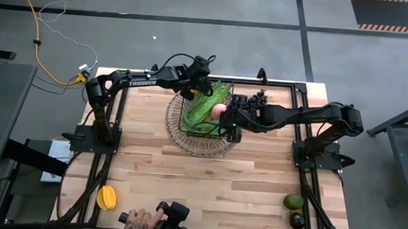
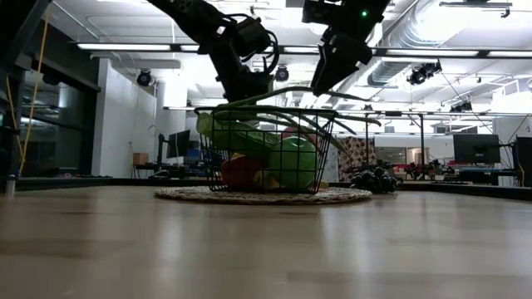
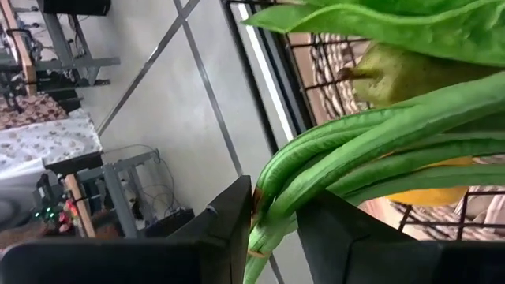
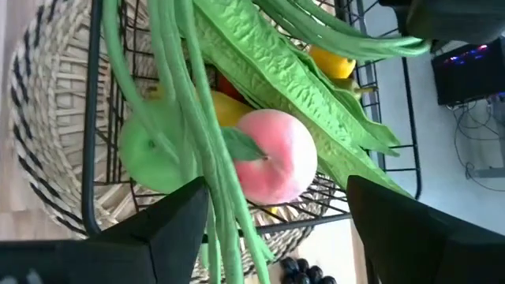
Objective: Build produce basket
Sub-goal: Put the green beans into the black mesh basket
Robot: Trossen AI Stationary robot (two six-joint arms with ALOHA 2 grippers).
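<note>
Nearest the lens, the left gripper (image 3: 272, 225) pinches the stems of the long green beans (image 3: 371, 150) above the basket (image 1: 202, 121) at the table's far middle; it should lower them fully inside before releasing. The right gripper (image 4: 276, 229) hangs open and empty over the pink peach (image 4: 276, 166). Fruit underneath is mostly hidden

At the bottom edge of the high view we see a person's hand (image 1: 136, 222) cut off; the dark object (image 1: 173, 219) it touches stays unidentifiable.

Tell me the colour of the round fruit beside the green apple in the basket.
Pink fruit, clearest in the right wrist view.
</note>
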